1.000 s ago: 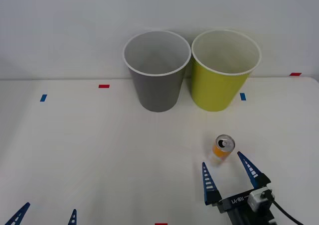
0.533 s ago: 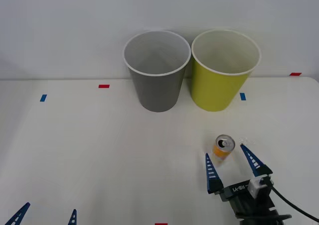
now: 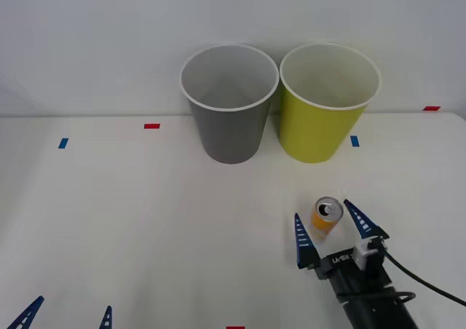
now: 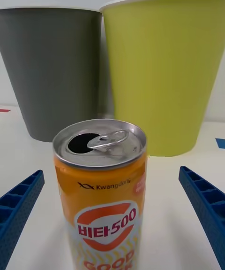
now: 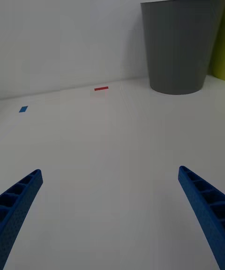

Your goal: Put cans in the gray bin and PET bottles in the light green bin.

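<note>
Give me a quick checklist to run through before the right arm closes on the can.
1. Can upright on the table: ok.
2. Right tool open, with a finger on each side of the can: ok, gaps show on both sides in the right wrist view.
3. Can centred between the fingers: ok, roughly, judged from the right wrist view.
4. Gray bin upright with its mouth open to take the can: ok.
5. Light green bin standing apart from the can, out of the grasp: ok, though it sits close to the lift path.
6. Left tool parked open at the near table edge, away from the can: ok.
</note>
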Available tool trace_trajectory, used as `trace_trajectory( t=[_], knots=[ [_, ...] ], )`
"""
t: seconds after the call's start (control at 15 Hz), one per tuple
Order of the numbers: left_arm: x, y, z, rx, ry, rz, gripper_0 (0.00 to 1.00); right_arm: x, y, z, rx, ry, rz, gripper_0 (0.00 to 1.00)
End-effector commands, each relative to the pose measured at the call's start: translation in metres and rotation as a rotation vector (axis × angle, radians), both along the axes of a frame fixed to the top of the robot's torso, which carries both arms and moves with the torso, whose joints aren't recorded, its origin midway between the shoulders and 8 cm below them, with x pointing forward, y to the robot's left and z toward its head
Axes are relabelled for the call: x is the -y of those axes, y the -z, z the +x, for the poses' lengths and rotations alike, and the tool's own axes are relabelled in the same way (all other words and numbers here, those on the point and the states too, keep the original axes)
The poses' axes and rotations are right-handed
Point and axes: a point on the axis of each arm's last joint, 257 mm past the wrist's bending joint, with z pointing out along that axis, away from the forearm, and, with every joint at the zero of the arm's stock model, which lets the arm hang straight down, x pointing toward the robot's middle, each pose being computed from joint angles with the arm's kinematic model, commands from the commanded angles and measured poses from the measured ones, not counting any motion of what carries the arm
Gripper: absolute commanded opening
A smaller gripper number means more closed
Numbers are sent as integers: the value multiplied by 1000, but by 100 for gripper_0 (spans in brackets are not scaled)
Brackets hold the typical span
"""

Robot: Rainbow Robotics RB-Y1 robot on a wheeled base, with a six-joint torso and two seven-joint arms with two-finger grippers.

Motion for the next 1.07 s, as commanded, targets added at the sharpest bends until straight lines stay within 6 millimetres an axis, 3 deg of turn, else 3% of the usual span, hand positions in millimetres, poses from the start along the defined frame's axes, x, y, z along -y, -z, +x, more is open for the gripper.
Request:
trace_trajectory(
  t=[0.07, 0.13, 0.27, 0.33, 0.73, 1.07],
  knots=[
    [0, 0, 0, 0, 0, 0, 100, -3, -3, 8, -2, -8, -3, 100],
    [0, 0, 0, 0, 0, 0, 100, -3, -2, 8, -5, -7, -5, 100],
    [0, 0, 0, 0, 0, 0, 100, -3, -2, 8, -5, -11, -7, 13],
    [0, 0, 0, 0, 0, 0, 100, -2, -1, 8, -8, -9, -2, 1],
    [0, 0, 0, 0, 0, 0, 100, 0, 1, 4, -15, 0, 15, 0],
    [0, 0, 0, 0, 0, 0, 100, -2, -9, 3, -18, -12, 29, 0]
  ],
)
